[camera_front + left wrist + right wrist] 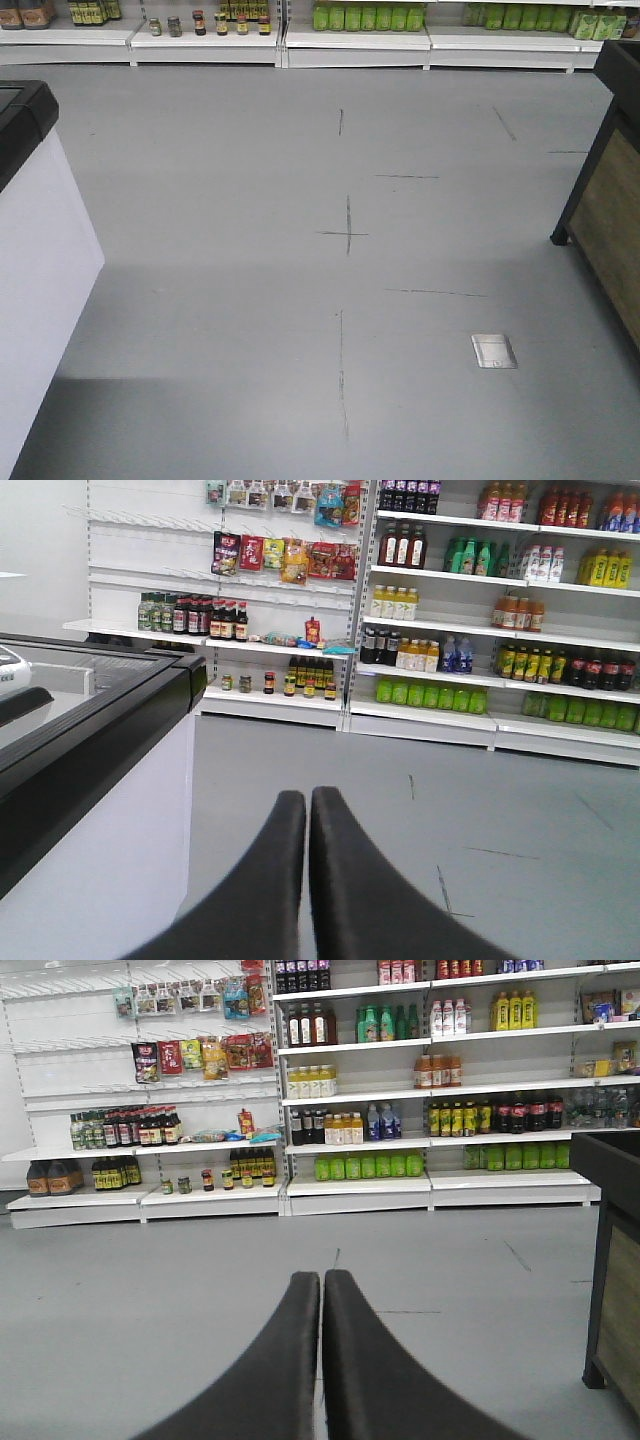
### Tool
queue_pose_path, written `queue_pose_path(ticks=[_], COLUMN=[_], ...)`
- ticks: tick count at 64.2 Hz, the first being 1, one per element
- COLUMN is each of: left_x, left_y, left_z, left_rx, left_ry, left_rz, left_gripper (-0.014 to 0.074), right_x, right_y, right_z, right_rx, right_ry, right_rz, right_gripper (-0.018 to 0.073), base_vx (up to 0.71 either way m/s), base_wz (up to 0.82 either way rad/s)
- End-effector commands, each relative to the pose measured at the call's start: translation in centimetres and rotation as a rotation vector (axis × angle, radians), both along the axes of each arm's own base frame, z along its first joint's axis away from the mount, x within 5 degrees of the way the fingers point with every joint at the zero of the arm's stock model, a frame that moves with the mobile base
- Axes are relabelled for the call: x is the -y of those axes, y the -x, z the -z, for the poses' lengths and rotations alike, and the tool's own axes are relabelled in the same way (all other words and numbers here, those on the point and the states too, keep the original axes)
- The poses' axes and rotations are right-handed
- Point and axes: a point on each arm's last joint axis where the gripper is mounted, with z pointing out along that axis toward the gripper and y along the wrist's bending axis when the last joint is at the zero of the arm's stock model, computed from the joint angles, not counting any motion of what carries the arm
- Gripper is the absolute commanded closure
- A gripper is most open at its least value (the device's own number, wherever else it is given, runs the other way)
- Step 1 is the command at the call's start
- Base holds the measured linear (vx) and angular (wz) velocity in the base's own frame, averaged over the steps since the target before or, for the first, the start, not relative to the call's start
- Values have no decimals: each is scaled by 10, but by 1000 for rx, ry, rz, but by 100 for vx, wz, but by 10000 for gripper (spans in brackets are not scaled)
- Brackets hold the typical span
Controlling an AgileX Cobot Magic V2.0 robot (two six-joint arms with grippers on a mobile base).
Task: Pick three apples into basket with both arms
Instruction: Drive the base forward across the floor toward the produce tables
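Observation:
No apples and no basket show in any view; both are out of view. My left gripper (308, 796) points out over the grey floor, its two black fingers pressed together with nothing between them. My right gripper (322, 1277) is likewise shut and empty, aimed at the shelves across the aisle. Neither arm shows in the front view.
A white chest freezer with a black rim (30, 260) (90, 780) stands at the left. A dark wooden stand (610, 200) (615, 1280) stands at the right. Stocked store shelves (350, 1140) (450, 630) line the far wall. A metal floor plate (494, 351) lies in the grey floor.

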Motion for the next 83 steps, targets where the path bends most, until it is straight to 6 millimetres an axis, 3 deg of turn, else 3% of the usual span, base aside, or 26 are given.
queue_pose_path(ticks=[1, 83], left_x=[0, 0], left_y=[2, 2], left_z=[-6, -6], left_rx=[81, 81], left_ry=[6, 6], left_rz=[4, 4], left_gripper=[603, 603], right_x=[-1, -1], right_y=[1, 1], right_z=[-3, -3], right_rx=[75, 75], right_ry=[15, 15], right_rz=[-3, -3], right_gripper=[564, 564], base_vx=[19, 21], base_wz=[-1, -10])
